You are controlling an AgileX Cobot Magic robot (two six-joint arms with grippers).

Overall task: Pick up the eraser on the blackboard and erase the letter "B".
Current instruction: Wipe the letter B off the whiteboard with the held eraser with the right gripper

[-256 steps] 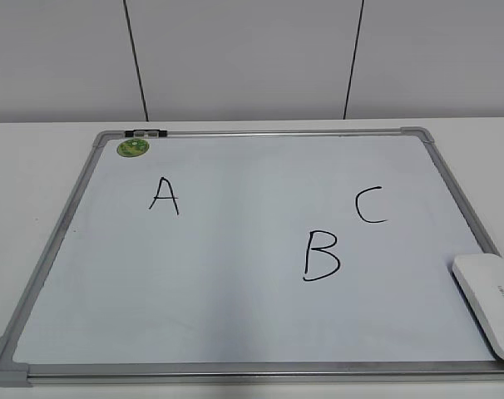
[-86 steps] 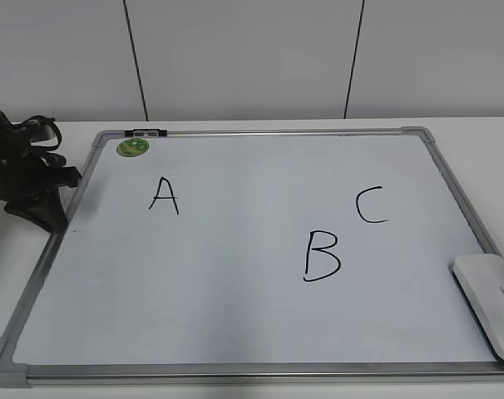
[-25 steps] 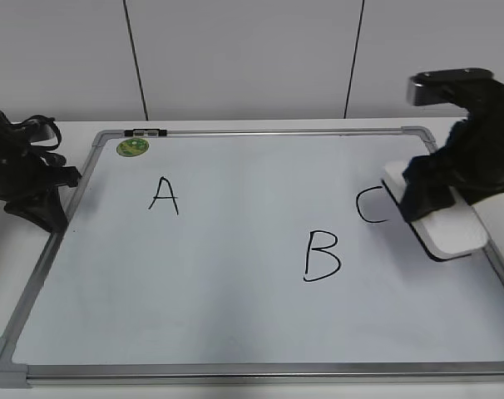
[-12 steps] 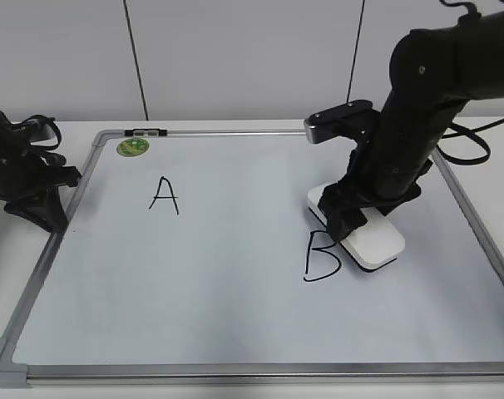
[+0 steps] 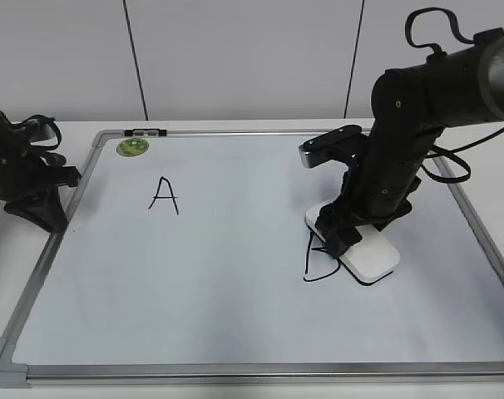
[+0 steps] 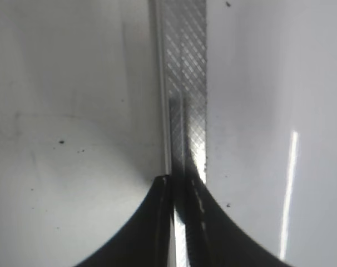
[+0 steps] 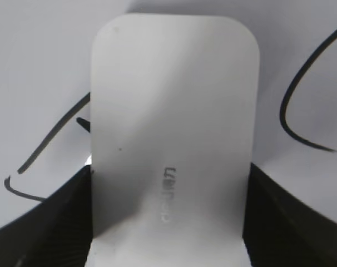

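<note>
The blackboard (image 5: 235, 307) lies flat on the table. My right gripper (image 5: 339, 229) is shut on the white eraser (image 5: 373, 253) and holds it flat on the board over the letter "B" (image 5: 310, 264). Only the B's left stroke and bottom curve show beside the eraser. In the right wrist view the eraser (image 7: 174, 83) sits between my right gripper's (image 7: 168, 183) fingers, with black strokes on both sides. My left gripper (image 5: 56, 220) is shut at the board's left edge, and in the left wrist view (image 6: 177, 181) its tips are over the metal frame (image 6: 185, 67).
The letter "A" (image 5: 164, 195) is at the upper left of the board. A round green magnet (image 5: 133, 147) sits in the top left corner. The "C" is hidden behind my right arm. White wall panels stand behind the table.
My right arm carried the eraser left from beside the C down onto the B. Less of the B shows now. The left arm has not moved.
</note>
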